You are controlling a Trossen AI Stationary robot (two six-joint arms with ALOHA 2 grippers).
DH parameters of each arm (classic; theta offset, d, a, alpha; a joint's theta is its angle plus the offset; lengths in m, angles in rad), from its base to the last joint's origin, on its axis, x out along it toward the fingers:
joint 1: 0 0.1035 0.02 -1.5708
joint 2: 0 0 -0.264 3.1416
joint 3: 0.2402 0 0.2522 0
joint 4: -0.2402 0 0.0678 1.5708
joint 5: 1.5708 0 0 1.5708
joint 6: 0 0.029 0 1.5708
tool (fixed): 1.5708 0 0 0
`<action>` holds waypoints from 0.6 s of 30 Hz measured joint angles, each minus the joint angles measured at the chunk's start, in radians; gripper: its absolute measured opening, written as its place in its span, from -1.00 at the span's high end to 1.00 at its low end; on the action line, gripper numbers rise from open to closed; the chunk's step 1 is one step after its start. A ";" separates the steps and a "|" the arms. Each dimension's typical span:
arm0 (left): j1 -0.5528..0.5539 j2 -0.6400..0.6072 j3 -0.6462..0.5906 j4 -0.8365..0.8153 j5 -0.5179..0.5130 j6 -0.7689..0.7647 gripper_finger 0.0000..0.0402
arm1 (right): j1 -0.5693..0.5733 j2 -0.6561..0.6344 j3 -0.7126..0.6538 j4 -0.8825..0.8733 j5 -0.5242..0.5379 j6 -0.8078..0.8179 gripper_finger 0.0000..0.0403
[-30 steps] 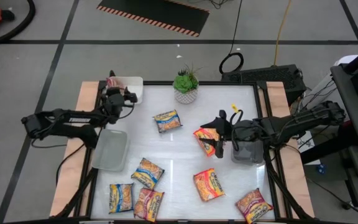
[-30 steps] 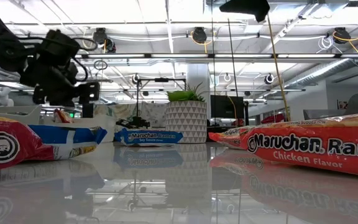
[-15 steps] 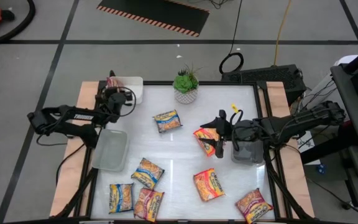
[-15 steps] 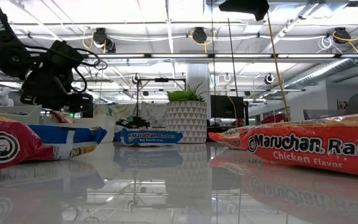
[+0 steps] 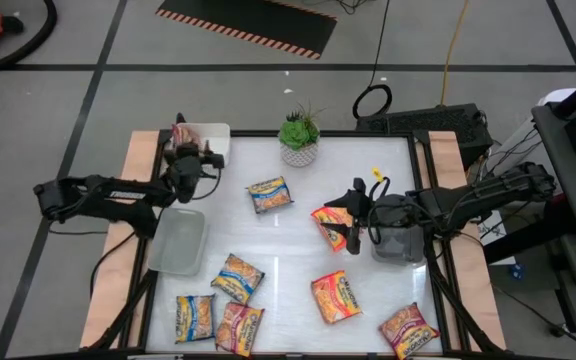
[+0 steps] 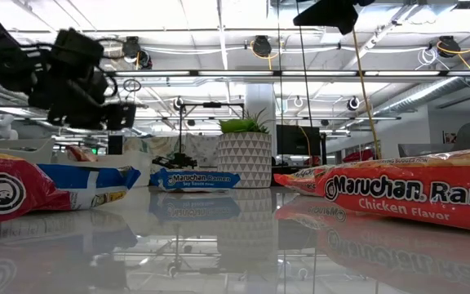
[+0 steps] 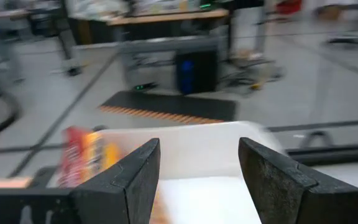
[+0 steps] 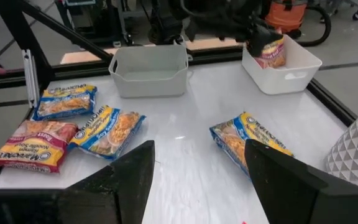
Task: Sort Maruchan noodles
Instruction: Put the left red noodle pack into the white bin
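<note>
A white glossy surface, framed in black with wooden strips at its left and right sides, stands on a grey tiled floor. The middle of it lies mostly bare between the two arms.

The left gripper hovers at the far left corner, over the edge of a white tray; its jaws stand apart and hold nothing. One orange-red packet stands inside that tray. A grey tray, holding nothing, sits just nearer along the left edge.

The right gripper waits high at the right of centre, jaws wide and holding nothing, right over an orange-red packet.

The other Maruchan noodles lie loose: a blue-and-yellow packet near the far middle, three packets clustered at the near left corner, one orange-red near the front centre, one at the near right corner.

A small potted plant stands at the far edge. Beyond is an open workshop with ceiling lights.
</note>
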 joint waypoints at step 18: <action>-0.457 -0.161 0.291 -0.649 0.080 -0.118 -0.11 | 0.103 0.000 0.000 -0.033 0.003 0.135 -0.20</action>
